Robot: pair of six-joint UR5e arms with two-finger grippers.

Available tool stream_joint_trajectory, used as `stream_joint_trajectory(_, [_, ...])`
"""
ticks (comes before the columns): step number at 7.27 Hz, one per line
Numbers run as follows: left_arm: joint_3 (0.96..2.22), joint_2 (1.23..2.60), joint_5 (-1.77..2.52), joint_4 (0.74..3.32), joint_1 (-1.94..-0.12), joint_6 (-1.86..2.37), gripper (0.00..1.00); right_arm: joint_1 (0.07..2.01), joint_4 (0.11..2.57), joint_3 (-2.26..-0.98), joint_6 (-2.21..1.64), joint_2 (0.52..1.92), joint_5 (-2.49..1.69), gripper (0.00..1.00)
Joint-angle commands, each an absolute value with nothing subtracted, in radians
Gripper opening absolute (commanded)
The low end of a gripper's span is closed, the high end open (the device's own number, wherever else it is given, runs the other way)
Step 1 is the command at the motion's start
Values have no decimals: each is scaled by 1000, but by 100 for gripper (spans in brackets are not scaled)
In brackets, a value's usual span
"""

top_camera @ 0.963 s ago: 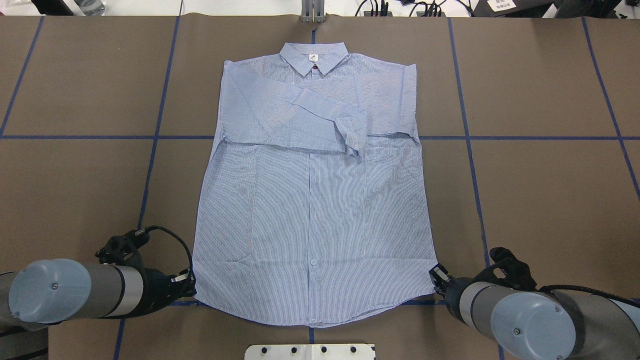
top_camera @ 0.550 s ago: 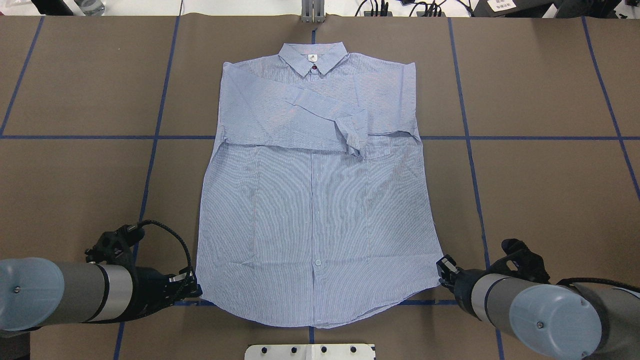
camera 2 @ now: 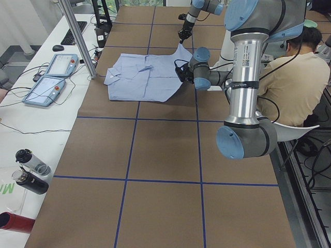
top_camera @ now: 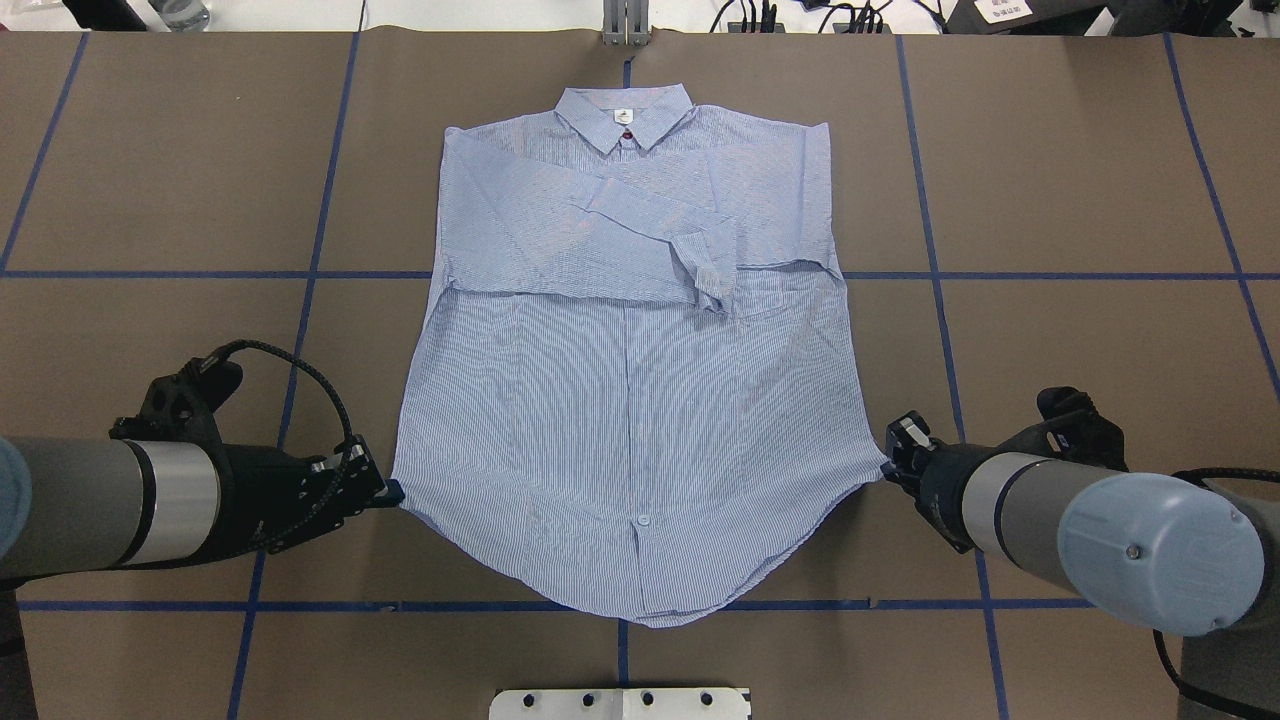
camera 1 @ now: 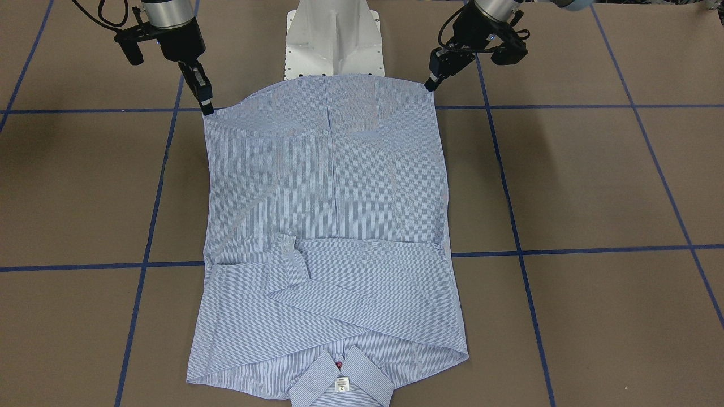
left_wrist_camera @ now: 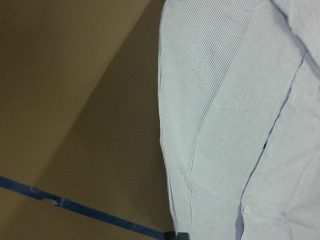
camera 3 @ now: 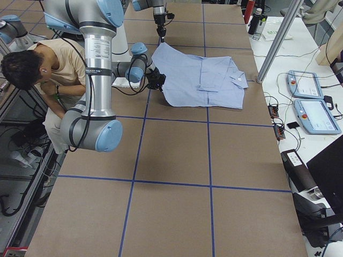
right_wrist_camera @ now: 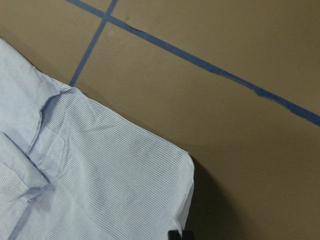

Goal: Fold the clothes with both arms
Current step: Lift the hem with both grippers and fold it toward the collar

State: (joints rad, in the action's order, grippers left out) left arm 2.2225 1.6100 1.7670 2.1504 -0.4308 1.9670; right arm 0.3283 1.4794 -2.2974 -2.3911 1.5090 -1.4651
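Shirt (top_camera: 630, 400) hem raised at 2 corners, left end effector (top_camera: 391, 490) and right end effector (top_camera: 887, 467) clamped on them.

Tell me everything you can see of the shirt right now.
The shirt is light blue with fine white stripes and looks like thin woven cloth. It lies front up on the brown table, with its collar at the far end. Both sleeves are folded across the chest. The left gripper and right gripper each pinch a bottom corner, raised, and the hem sags between them.
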Motion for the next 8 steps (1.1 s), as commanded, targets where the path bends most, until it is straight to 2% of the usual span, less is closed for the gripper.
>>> stream_joint_trajectory(1, [2197, 1705, 1845, 2079, -561, 1960, 0, 443, 1732, -2251, -2236, 1303, -1554, 0])
stream_joint_trajectory(5, [2048, 1830, 1979, 2019, -739, 1776, 0, 658, 1747, -2113, -2109, 1191, -1669, 0])
stream_joint_trajectory(8, [2040, 1861, 1982, 1970, -773, 1776, 0, 709, 1743, -2074, -2063, 1152, -1669, 0])
